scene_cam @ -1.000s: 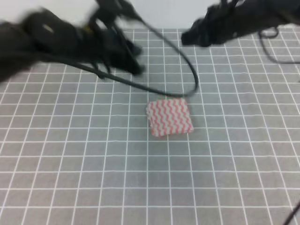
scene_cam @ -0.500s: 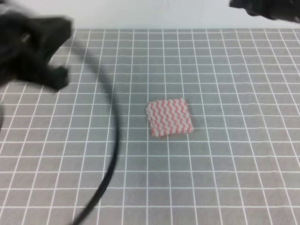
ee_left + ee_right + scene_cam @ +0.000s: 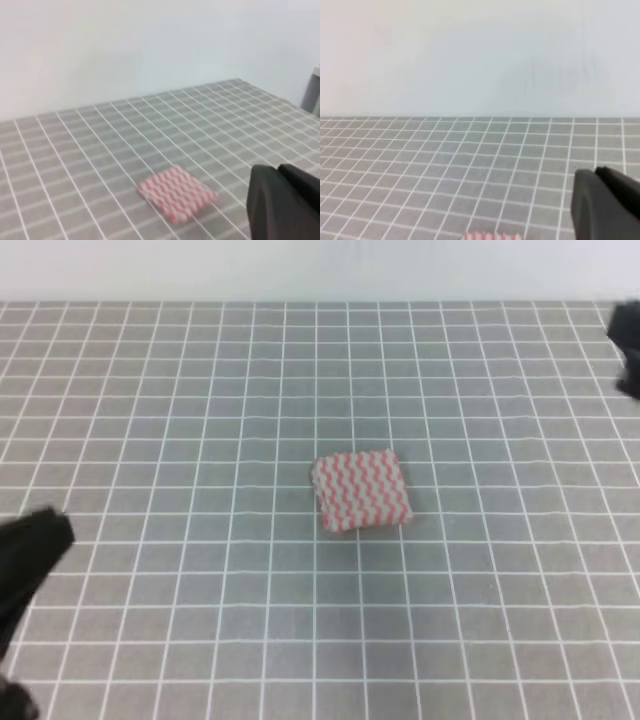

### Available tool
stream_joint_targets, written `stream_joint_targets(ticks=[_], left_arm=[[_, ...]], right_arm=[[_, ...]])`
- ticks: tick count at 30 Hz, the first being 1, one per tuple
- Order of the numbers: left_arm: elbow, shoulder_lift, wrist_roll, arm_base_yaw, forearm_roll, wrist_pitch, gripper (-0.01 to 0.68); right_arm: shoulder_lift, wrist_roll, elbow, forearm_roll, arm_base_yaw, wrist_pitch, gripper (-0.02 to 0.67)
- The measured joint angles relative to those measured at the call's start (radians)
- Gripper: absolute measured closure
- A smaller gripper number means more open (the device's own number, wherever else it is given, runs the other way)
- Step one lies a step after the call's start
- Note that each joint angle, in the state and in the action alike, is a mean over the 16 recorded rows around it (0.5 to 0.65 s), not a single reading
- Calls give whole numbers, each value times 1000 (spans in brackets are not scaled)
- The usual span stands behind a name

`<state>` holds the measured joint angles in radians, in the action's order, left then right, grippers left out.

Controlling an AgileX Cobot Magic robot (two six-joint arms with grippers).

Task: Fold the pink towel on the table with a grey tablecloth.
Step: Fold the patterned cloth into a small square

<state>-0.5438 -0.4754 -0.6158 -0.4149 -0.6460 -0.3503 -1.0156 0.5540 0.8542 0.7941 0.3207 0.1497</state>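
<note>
Both claws sit at the frame edges with jaws too blurred or cropped to tell whether they are parted: the left black gripper [image 3: 30,560] low at the left, the right black gripper [image 3: 627,345] at the far right. Well apart from both, the pink-red and white zigzag-striped towel [image 3: 361,490] lies folded into a small square pad, flat near the middle of the grey, white-gridded tablecloth [image 3: 200,420].

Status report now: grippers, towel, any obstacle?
Both grippers away from the towel, jaw state unreadable. Pink towel lies folded, compact, on grey tablecloth. Nothing around it.
</note>
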Motion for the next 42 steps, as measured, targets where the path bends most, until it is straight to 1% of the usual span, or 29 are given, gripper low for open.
stream_joint_targets(ticks=[7, 14, 23, 38, 42], left_arm=[[67, 110, 19, 0, 46, -74, 675], [90, 150, 25, 0, 93, -141, 675], [94, 155, 27, 0, 110, -184, 675], [94, 155, 27, 0, 110, -186, 675], [94, 154, 27, 0, 110, -186, 675]], right_arm=[[193, -1, -169, 29, 0, -12, 665], [296, -1, -254, 62, 0, 20, 665], [307, 4, -278, 82, 0, 65, 666], [300, 27, -279, 82, 0, 103, 666], [298, 27, -279, 44, 0, 122, 666]])
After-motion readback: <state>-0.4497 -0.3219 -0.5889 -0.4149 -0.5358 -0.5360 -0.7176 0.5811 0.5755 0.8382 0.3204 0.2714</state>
